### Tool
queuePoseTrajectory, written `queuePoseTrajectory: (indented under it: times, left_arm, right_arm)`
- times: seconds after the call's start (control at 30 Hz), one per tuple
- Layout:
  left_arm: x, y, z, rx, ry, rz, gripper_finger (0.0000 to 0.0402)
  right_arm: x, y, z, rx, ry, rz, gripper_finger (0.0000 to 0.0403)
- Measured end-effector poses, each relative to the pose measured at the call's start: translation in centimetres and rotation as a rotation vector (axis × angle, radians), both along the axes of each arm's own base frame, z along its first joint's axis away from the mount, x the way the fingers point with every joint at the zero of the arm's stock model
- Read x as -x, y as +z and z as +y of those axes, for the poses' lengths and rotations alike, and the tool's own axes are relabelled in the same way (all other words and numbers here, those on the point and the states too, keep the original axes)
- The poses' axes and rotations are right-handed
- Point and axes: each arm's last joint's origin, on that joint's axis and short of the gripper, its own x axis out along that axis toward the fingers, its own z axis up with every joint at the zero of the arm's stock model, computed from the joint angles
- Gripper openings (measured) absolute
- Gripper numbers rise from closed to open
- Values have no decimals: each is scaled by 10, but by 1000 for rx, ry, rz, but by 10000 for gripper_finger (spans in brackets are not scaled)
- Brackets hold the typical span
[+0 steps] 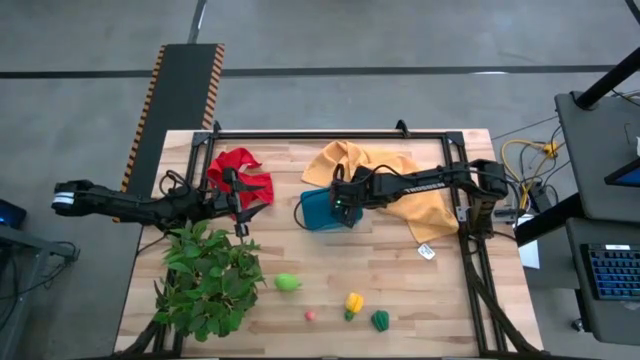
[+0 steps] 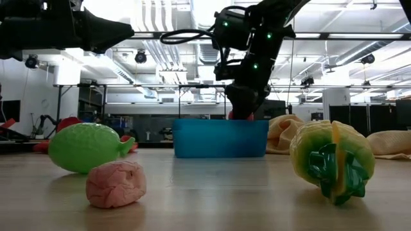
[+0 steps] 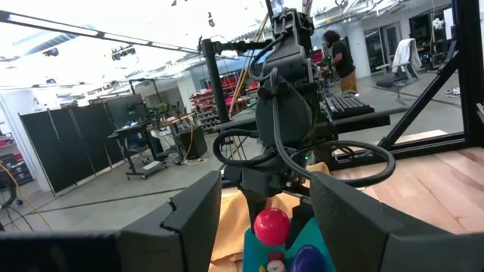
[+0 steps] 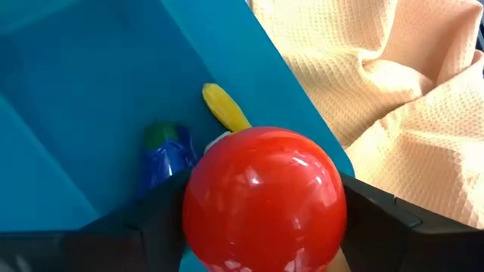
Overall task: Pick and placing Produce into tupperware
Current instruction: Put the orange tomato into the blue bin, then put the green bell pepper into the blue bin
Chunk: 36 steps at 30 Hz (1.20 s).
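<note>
The right gripper (image 1: 345, 205) is positioned over the teal container (image 1: 322, 210) near the tabletop (image 1: 440, 290) centre, its fingers (image 4: 162, 219) pinched on a red ball (image 4: 265, 198), which is held just above the container's inside, close to the wall nearest the mustard-yellow cloth (image 1: 400, 185). Inside the container, a blue-purple piece w/ green tip (image 4: 166, 155) and a yellow piece (image 4: 224, 108) are seen lying on the floor by that wall. From the low view the gripper is seen coming down into the container (image 2: 220, 137) from above. The left gripper (image 1: 240, 200) is held beside the red cloth (image 1: 240, 170), above the leafy plant (image 1: 205, 280), fingers (image 3: 193, 219) spread w/ nothing between them. Left on the tabletop, well apart from the container: a light green piece (image 1: 288, 283), a small pink piece (image 1: 310, 316), a yellow piece w/ green stem (image 1: 354, 303) and a dark green piece (image 1: 380, 320), the last two near each other toward the front edge.
</note>
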Motion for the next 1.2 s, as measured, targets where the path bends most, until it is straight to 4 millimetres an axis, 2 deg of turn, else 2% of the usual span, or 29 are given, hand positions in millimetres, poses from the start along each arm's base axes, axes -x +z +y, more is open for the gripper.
queuePoseTrajectory:
  times: [0.2, 0.4, 0.5, 0.6, 0.77, 0.93, 1.07, 1.2]
  left_arm:
    - [0, 0, 0, 0, 0, 0, 190]
    - [0, 0, 0, 0, 0, 0, 190]
    - [0, 0, 0, 0, 0, 1, 190]
    - [0, 0, 0, 0, 0, 1, 190]
    - [0, 0, 0, 0, 0, 1, 190]
    - [0, 0, 0, 0, 0, 1, 190]
    - [0, 0, 0, 0, 0, 1, 190]
    - [0, 0, 0, 0, 0, 1, 190]
  right_arm:
    - [0, 0, -1, 1, -2, 1, 294]
    - [1, 2, -2, 2, -5, 4, 284]
    - [3, 18, -1, 4, -6, -44, 275]
    - [10, 44, 6, 4, -2, -131, 265]
    - [34, 98, 31, -23, 40, -314, 254]
    - [65, 141, 69, -54, 168, -464, 251]
    - [89, 163, 103, -110, 274, -555, 250]
    - [108, 172, 135, -196, 348, -600, 249]
